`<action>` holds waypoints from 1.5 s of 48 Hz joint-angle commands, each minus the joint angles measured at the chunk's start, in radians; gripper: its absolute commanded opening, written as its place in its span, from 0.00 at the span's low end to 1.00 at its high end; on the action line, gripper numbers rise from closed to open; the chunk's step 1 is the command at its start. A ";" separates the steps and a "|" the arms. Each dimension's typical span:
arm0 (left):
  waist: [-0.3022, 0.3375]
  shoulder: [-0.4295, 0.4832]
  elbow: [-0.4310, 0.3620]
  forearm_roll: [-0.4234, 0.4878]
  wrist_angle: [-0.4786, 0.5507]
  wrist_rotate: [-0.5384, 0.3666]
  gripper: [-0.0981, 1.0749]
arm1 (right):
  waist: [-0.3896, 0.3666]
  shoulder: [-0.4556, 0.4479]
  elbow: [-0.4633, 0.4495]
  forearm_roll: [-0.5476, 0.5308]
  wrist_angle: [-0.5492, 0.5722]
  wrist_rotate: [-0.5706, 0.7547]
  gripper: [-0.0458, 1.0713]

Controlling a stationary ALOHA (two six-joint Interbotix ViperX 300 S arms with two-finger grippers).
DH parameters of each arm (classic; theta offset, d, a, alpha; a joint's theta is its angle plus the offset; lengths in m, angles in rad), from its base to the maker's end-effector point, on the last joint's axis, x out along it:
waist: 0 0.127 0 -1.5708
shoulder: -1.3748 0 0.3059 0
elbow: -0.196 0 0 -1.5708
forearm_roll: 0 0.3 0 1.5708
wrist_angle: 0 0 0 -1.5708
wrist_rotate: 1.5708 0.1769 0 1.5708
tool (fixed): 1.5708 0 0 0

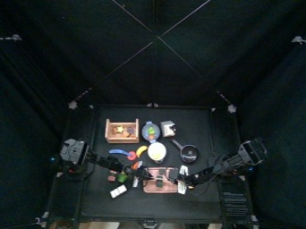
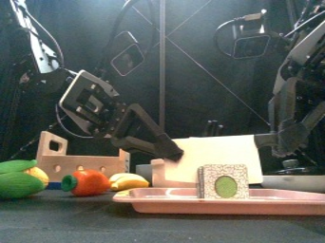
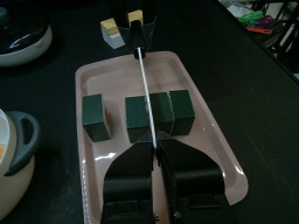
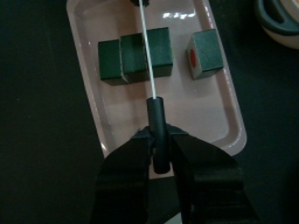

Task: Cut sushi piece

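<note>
A pink tray (image 3: 216, 149) holds dark green sushi pieces. A single piece (image 3: 97, 118) lies apart from a double piece (image 3: 158, 114). A knife (image 2: 222, 157) with a white blade is held level over the tray. Its thin edge (image 3: 139, 79) runs across the double piece (image 4: 131, 57) near its seam; I cannot tell whether it touches. My right gripper (image 4: 156, 131) is shut on the black handle at the blade's right end (image 2: 282, 142). My left gripper (image 3: 156, 150) is shut on the blade's other end (image 2: 172, 147). Another piece (image 2: 225, 180) stands at the tray's front.
A wooden box (image 2: 70, 152) stands at the back left. Green (image 2: 19, 180), orange (image 2: 86, 182) and yellow (image 2: 127, 180) toy foods lie left of the tray. Small blocks (image 3: 114, 29) lie beyond the tray's end. A white pot and a pan (image 1: 188, 152) sit behind the tray.
</note>
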 commanded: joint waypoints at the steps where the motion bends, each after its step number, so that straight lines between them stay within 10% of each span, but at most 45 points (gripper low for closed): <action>1: -0.017 -0.009 -0.021 -0.005 -0.008 -0.002 0.40 | -0.015 0.006 -0.032 0.003 -0.020 0.005 0.49; 30: -0.046 -0.023 -0.008 -0.032 0.051 0.000 0.40 | -0.021 0.074 -0.080 -0.006 -0.038 -0.006 0.49; 72: -0.043 -0.161 -0.015 0.020 0.014 0.006 0.40 | -0.018 -0.094 -0.078 -0.058 -0.012 -0.006 0.49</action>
